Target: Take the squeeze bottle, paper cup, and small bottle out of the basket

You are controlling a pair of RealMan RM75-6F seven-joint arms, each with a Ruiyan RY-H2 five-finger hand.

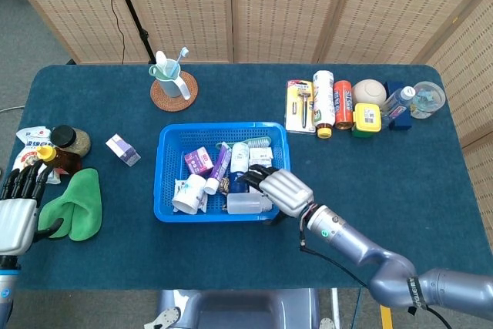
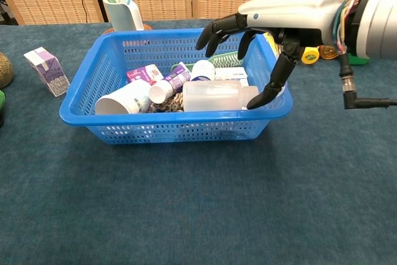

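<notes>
1. While the dark fingers (image 2: 217, 29) of the right hand (image 2: 267, 26) are spread wide and hold nothing, they arch over the right half of the blue perforated plastic basket (image 2: 180, 127), with the thumb reaching down toward the right end of the translucent white squeeze bottle (image 2: 217, 96); whether it touches, I cannot tell.
2. That squeeze bottle lies on its side along the basket's near wall, at mid-frame in the chest view. It looks light and soft-walled, probably smooth and apt to dent, so a wrap round its broad middle would suit better than a hard pinch at the cap.
3. Just left of it, the white paper cup (image 2: 123, 99) lies tipped over with its mouth toward the lower left. It should be very light and easily crushed; a gentle hold across the body seems best.
4. Between them, the small white-capped bottle (image 2: 169, 84) lies slanted. It looks stiff and light, to be taken round its short body.
5. Outward from the fingers, the silver palm is turned down, and the grey forearm (image 1: 362, 248) runs toward the lower right of the head view.
6. Far at lower left of the head view, the left hand (image 1: 17, 209) hovers over the dark blue counter (image 1: 231, 256) beside a green cloth (image 1: 73, 206), fingers straight, slightly apart and holding nothing.
</notes>
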